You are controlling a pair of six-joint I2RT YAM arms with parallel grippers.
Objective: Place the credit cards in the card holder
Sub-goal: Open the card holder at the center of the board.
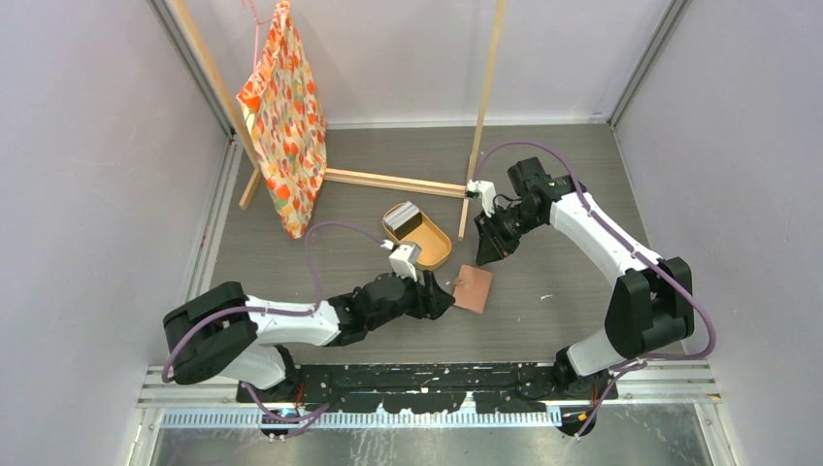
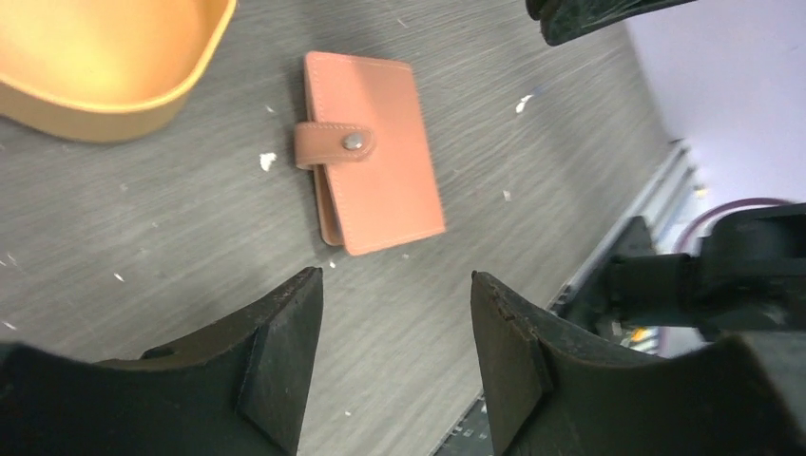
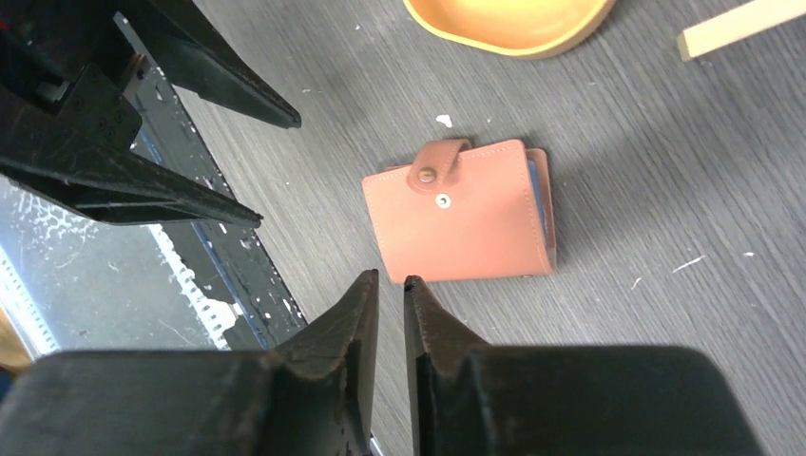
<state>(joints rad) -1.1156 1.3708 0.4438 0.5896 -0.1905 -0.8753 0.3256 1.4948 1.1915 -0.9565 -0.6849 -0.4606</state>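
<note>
Little of the job looks done: the salmon-brown card holder lies folded on the grey table at centre, just near and right of the oval tan tray. What appear to be the credit cards sit as a grey, black and white stack at the far end of that tray. The holder's strap curls over the cover, and from the right wrist camera its stud appears to sit off the matching stud on the cover, so it seems unfastened. A sliver of blue shows at the holder's open edge, but whether that is a card already inside cannot be told. By this view, opening the holder, lifting the cards and sliding them into the pockets all remain to be done.

The left arm stretches low across the table from the near left. The left gripper stops just left of the holder, fingers spread wide and empty. The right arm, elbow raised at the right, reaches back toward centre. The right gripper hangs just beyond the holder's far right side, angled down at it, fingers parted only a crack and holding nothing.
</note>
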